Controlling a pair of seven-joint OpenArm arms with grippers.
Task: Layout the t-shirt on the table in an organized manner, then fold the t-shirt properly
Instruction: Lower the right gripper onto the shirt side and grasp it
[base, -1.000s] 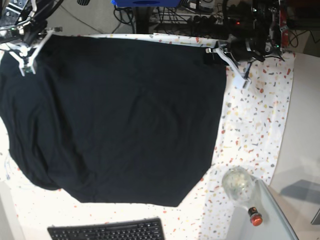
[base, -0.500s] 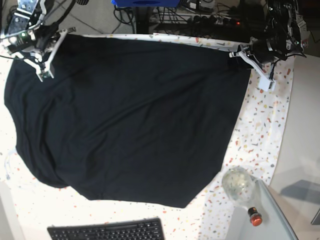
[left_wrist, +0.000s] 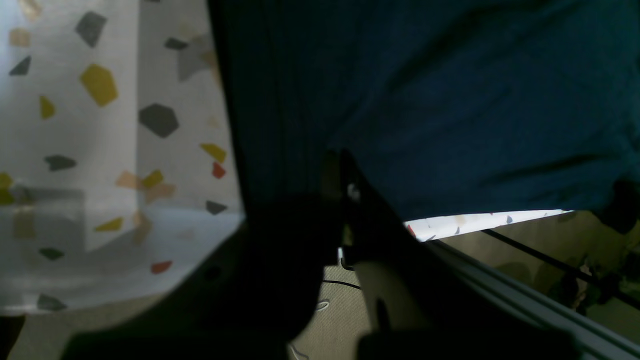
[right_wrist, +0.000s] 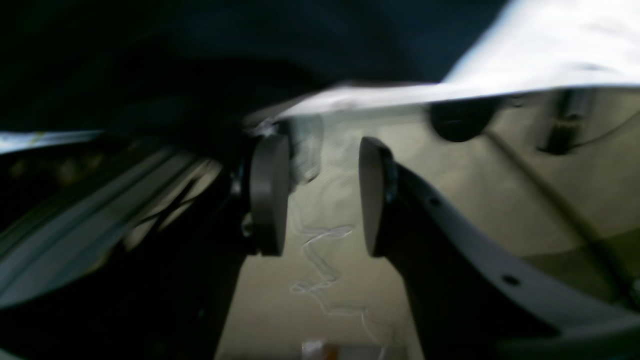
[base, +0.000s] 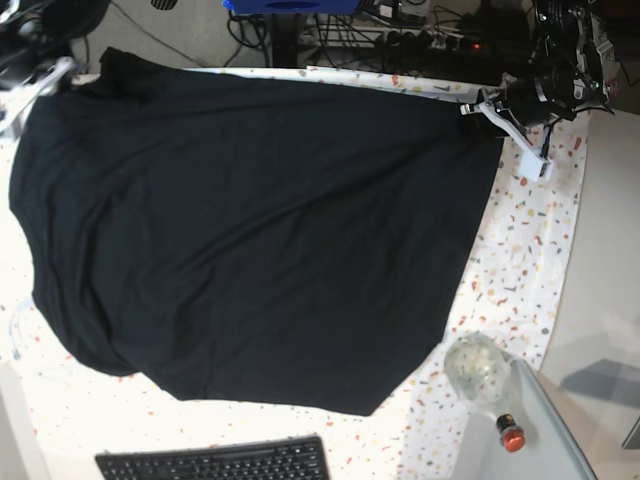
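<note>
Since half a second ago the right gripper (right_wrist: 320, 195) has let go of the shirt's far corner and drawn off toward the base view's upper left edge, where it now shows only partly; the freed corner lies slumped at the table's far side.

Largest in sight, the table (base: 530, 250) with its speckled cloth carries the t-shirt (base: 260, 230), spread nearly flat across most of it, one edge bunched toward the near left. Only the base view gives this whole layout, along with the keyboard (base: 215, 462) at the near edge, a glass jar (base: 475, 368) and a small red-capped object (base: 510, 432) on the grey side surface.

The left wrist view adds what the base cannot: the left gripper (left_wrist: 342, 200) pinched tight on the t-shirt's hem at the table's far edge, dark fabric rising from between its jaws, speckled cloth beside it. In the base view that gripper sits at the shirt's upper right corner.

The blurred right wrist view shows the right gripper's pads (right_wrist: 270, 192) standing apart with nothing between them, floor beneath, the shirt above.
</note>
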